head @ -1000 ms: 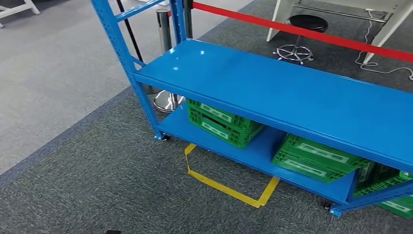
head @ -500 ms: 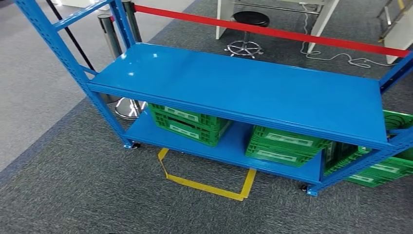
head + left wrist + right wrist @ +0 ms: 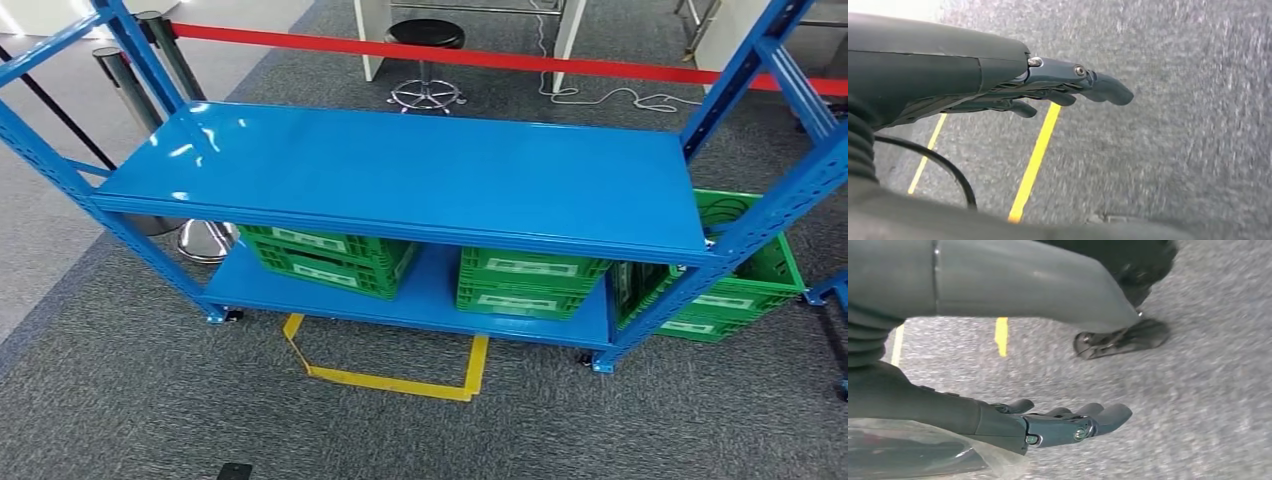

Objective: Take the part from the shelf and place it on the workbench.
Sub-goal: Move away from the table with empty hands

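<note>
Since no part is visible on the blue shelf [image 3: 400,175], with both the left robot hand [image 3: 1068,90] and right robot hand [image 3: 1058,422] hanging empty, fingers loosely apart, reaching now likely grabs nothing.

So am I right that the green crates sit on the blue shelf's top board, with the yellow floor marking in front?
Not quite: the green crates sit on the lower board of the blue shelf, beneath the bare top board, as the head view shows. The yellow floor marking is indeed in front.
</note>
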